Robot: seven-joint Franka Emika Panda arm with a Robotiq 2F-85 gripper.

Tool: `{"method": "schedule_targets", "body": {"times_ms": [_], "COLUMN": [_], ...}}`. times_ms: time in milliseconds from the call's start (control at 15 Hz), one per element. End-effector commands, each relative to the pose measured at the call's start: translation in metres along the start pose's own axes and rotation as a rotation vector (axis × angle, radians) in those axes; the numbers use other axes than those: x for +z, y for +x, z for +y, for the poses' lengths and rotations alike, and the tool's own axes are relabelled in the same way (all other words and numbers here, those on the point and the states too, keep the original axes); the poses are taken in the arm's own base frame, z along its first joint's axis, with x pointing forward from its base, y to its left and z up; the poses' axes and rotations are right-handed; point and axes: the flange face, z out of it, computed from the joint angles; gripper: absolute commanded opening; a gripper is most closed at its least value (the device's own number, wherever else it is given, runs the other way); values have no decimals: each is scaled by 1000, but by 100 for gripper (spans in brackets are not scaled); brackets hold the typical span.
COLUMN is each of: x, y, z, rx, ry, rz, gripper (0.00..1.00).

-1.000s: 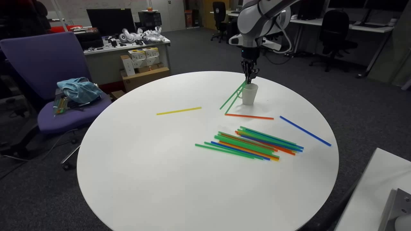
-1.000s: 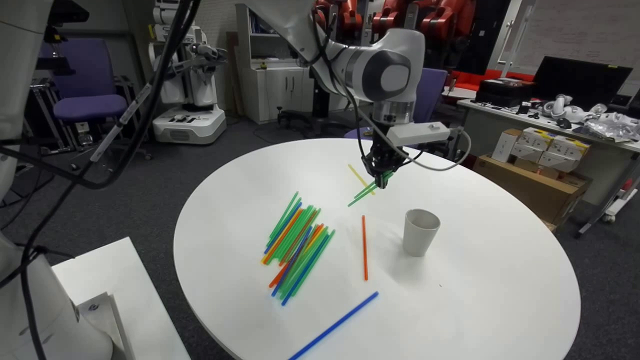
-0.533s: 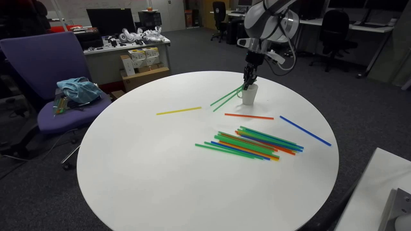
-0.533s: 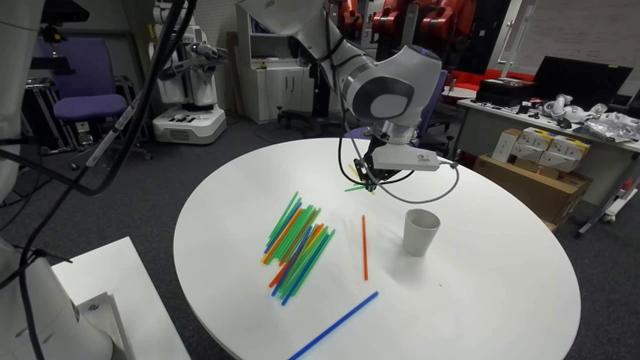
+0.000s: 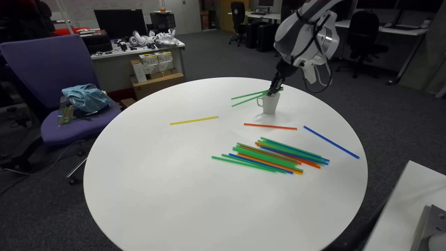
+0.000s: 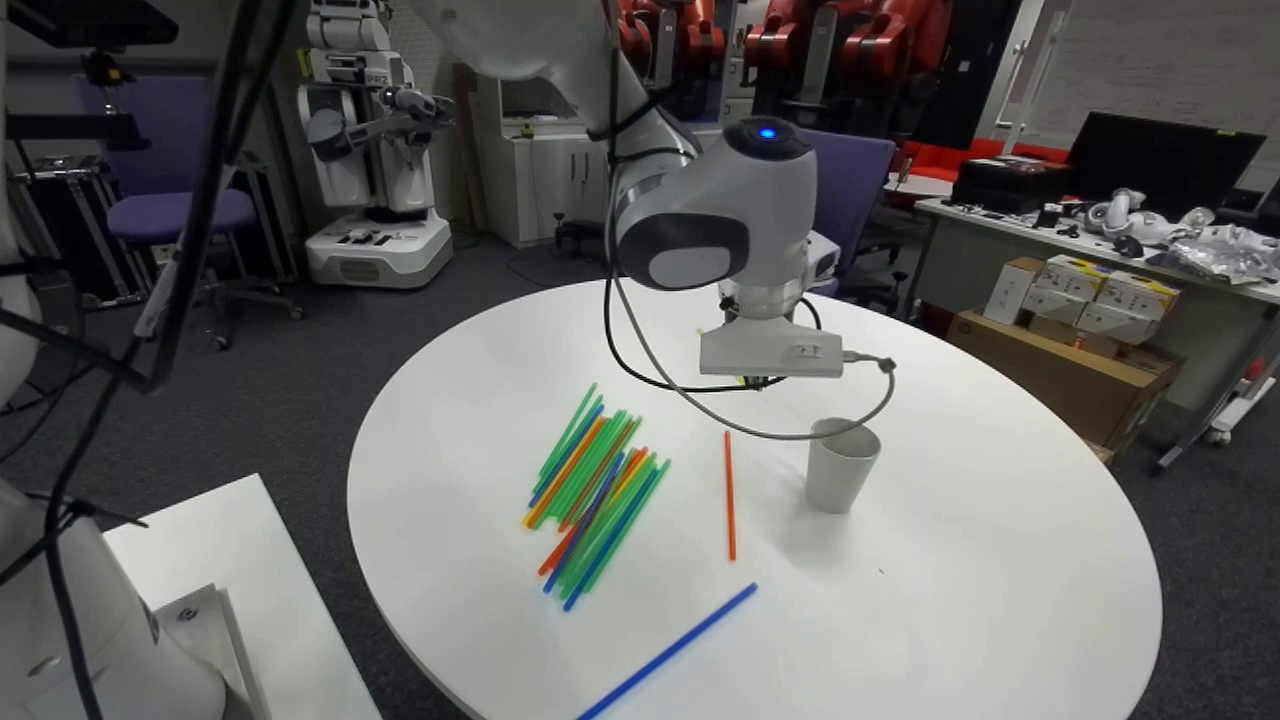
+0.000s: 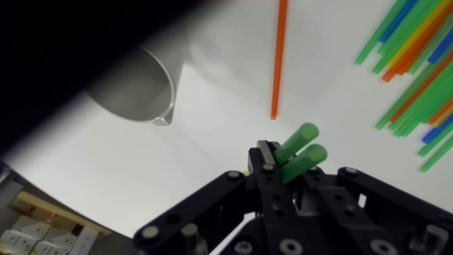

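We see the gripper (image 5: 271, 92) tilted, tip down, above and right of centre in an exterior view; its fingers (image 7: 266, 153) are drawn almost fully together, pinching two green straws (image 7: 301, 163) side by side; in the wrist view the near ends of the straws jut up and right from the grip, just right of centre; in an exterior view their long parts spread leftward from the fingers, above the table (image 5: 174, 195), while a stub shows on the right; in an exterior view the white housing (image 6: 772, 350) on the wrist covers the grip, and we cannot make out the fingers there.

The cup (image 6: 838, 485) stands upright, right of centre in that frame; in the wrist view we find it at the left, apart from the gripper, a dark blur (image 7: 70, 46) over part of it.

A red straw (image 7: 278, 63) lies alone at the upper middle of the wrist view, between the cup and a many-coloured pile (image 5: 268, 157); in an exterior view a blue straw (image 5: 331, 142) lies to the pile's upper right, a yellow straw (image 5: 194, 120) near the middle; at the left we see a chair (image 5: 45, 69) with a cloth (image 5: 85, 98) on its seat.
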Motion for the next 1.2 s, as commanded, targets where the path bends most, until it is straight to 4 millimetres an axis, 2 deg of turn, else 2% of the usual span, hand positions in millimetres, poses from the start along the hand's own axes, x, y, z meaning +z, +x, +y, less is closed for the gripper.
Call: {"method": "schedule_targets", "body": {"times_ms": [0,200,400,667,1000,1067,1133], "x": [-28,-10,3,17,28,30,31], "y": [-32,-72,-98,-114,-122,-123,-124], "z": [-16,-35,-54,-70,-80,-82,-84], "rx": [17,95,180,264,319,323,328], "ry": [-184,-131,-32,56,106,116,125], "rz": [-18,-96,-151,-197,-233,-239,-243], "gripper": [1,1,1,1,1,22,2]}}
